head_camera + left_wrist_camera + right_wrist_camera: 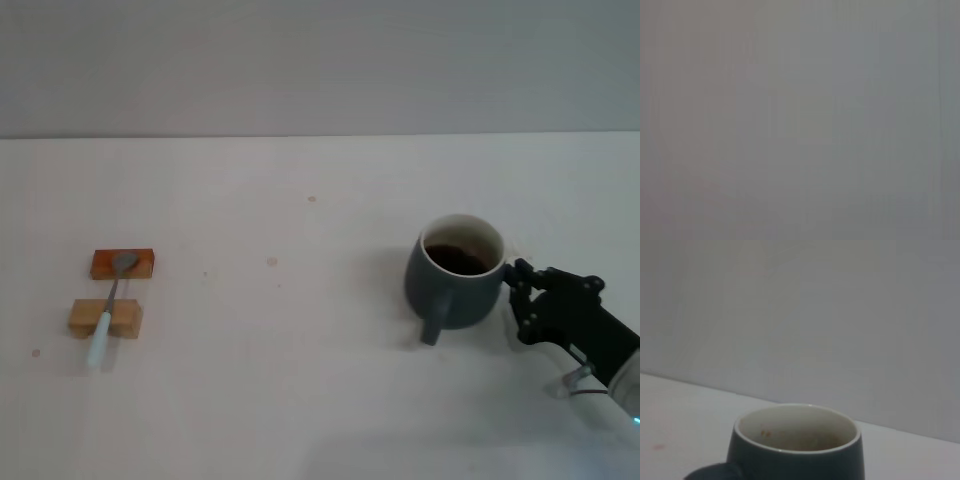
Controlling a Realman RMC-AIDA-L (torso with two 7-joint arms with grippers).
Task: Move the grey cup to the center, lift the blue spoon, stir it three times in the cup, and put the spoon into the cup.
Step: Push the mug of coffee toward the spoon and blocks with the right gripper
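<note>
The grey cup (455, 280) stands upright on the right side of the white table (300, 400), its handle (432, 328) pointing toward the front. Its inside looks dark brown from above. The right wrist view shows it close up (797, 452), with a cream rim and inside. My right gripper (517, 298) is shut just to the right of the cup, its fingers close to the cup's wall. The blue spoon (108, 312) lies far left across two wooden blocks, bowl toward the back, handle end toward the front. My left gripper is out of view.
An orange-brown block (123, 264) holds up the spoon's bowl and a tan block (105, 318) holds up its handle. A pale wall runs behind the table's far edge. The left wrist view shows only flat grey.
</note>
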